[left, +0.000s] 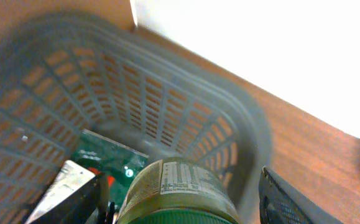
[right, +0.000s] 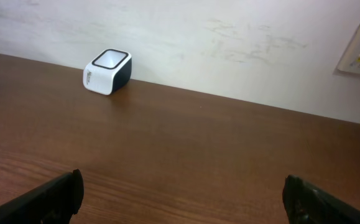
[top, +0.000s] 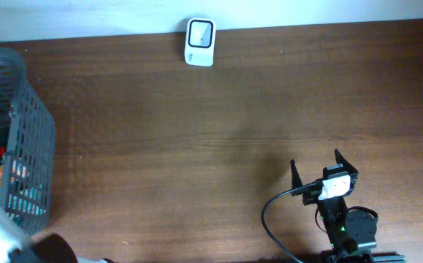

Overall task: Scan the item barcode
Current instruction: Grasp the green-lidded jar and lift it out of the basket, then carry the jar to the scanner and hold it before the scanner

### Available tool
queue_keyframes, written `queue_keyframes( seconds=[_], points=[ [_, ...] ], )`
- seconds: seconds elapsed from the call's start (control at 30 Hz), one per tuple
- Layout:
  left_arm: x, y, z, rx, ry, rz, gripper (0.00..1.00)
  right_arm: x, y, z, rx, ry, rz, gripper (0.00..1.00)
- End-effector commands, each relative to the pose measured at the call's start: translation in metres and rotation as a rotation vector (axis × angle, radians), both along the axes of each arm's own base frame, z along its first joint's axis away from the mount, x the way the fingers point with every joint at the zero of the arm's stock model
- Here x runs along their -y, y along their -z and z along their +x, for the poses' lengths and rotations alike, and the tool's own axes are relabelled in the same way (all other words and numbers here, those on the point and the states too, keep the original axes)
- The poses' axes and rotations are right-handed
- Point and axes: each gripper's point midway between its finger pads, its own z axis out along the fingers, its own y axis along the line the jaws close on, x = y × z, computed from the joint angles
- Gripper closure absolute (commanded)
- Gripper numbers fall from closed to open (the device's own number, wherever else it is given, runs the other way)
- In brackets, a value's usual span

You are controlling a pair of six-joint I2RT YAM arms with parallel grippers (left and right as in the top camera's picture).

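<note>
The item, a green can (left: 176, 193) with a pale panel of fine print on its side, sits low in the left wrist view, over the inside of a grey slatted basket (left: 136, 93); the print is too small to read and I cannot make out a barcode on it. The left claw (left: 180, 177) straddles the can, one dark finger on each side, with a thin sliver of gap showing on both sides at the height that is visible. The lower part of the fingers is cut off by the frame edge, but the claw is pinching the can. Under the can in the basket lie a dark green packet (left: 108, 158) and a silvery white one (left: 61, 186), and the basket itself looks smeared. From overhead the basket stands at the left edge of the brown wooden bench (top: 196, 146). The scanner (top: 199, 42), a small white box with a dark glass face, stands at the far edge of the bench against the white wall, well apart from the basket. The right claw (top: 317, 162) is near the front right of the bench, spread wide with nothing between its fingers, and a black cable (top: 269, 219) loops beside it
</note>
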Motion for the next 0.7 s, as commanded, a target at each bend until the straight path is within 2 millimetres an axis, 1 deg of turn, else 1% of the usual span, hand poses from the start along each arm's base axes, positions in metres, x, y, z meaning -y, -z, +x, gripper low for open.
queue_keyframes(
  seconds=[0.0, 0.07, 0.1, 0.13, 0.2, 0.27, 0.33, 0.43, 0.47, 0.5, 0.57, 0.6, 0.63, 0.67],
  points=[
    [0.043, -0.060, -0.021, 0.145, 0.057, 0.022, 0.53, 0.001, 0.002, 0.000, -0.002, 0.002, 0.015, 0.02],
    [0.071, -0.066, -0.021, 0.155, 0.126, 0.008, 0.53, 0.001, 0.002, 0.000, -0.002, 0.002, 0.015, 0.02],
    [0.091, -0.063, -0.018, 0.140, 0.174, -0.004, 0.53, 0.001, 0.002, 0.000, -0.002, 0.002, 0.015, 0.02],
    [0.108, -0.058, -0.014, 0.120, 0.217, -0.018, 0.53, 0.001, 0.002, 0.000, -0.002, 0.002, 0.015, 0.02],
    [0.147, -0.042, -0.002, 0.069, 0.321, -0.048, 0.53, 0.001, 0.002, 0.000, -0.002, 0.002, 0.014, 0.02],
    [0.179, -0.027, 0.008, 0.026, 0.405, -0.068, 0.54, 0.001, 0.002, 0.000, -0.002, 0.002, 0.014, 0.02],
    [0.224, -0.002, 0.019, -0.047, 0.517, -0.094, 0.55, 0.001, 0.002, 0.000, -0.002, 0.002, 0.015, 0.02],
    [0.281, 0.035, 0.031, -0.150, 0.652, -0.115, 0.56, 0.001, 0.002, 0.000, -0.002, 0.002, 0.015, 0.02],
    [0.311, 0.057, 0.036, -0.209, 0.717, -0.123, 0.56, 0.001, 0.002, 0.000, -0.002, 0.002, 0.015, 0.02],
    [0.330, 0.073, 0.038, -0.254, 0.757, -0.127, 0.56, 0.001, 0.002, 0.000, -0.002, 0.002, 0.015, 0.02],
    [0.352, 0.094, 0.041, -0.311, 0.802, -0.130, 0.54, 0.001, 0.002, 0.000, -0.002, 0.002, 0.015, 0.02],
    [0.372, 0.116, 0.043, -0.364, 0.831, -0.140, 0.53, 0.001, 0.002, 0.000, -0.002, 0.002, 0.015, 0.02],
    [0.384, 0.132, 0.044, -0.402, 0.844, -0.148, 0.53, 0.001, 0.002, 0.000, -0.002, 0.002, 0.015, 0.02],
    [0.392, 0.143, 0.045, -0.428, 0.856, -0.150, 0.53, 0.001, 0.002, 0.000, -0.002, 0.002, 0.015, 0.02]
  ],
)
